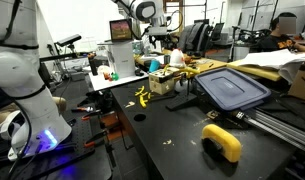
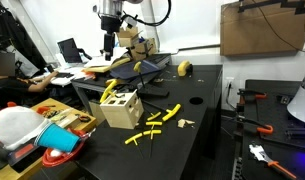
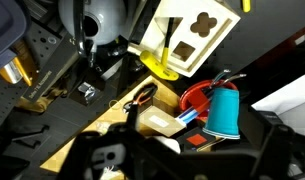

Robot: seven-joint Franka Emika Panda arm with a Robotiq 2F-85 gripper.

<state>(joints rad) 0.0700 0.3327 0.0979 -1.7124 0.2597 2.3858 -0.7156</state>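
Note:
My gripper (image 2: pixel 109 44) hangs high above the table, well clear of everything and empty; it also shows in an exterior view (image 1: pixel 155 38). In the wrist view its dark fingers (image 3: pixel 192 152) stand apart at the bottom edge with nothing between them. Below is a wooden box (image 3: pixel 197 28) with shaped holes in its top, also seen in both exterior views (image 2: pixel 120 106) (image 1: pixel 167 82). Yellow pieces (image 3: pixel 162 64) stick out of the box. More yellow pieces (image 2: pixel 157 124) lie loose on the black table beside it.
A blue cup (image 3: pixel 224 110) and a red bowl (image 3: pixel 195 97) sit among clutter beside the box. A blue-grey bin lid (image 1: pixel 232 88) and a yellow roll (image 1: pixel 222 141) lie on the table. A laptop (image 1: pixel 121 30) and desks stand behind.

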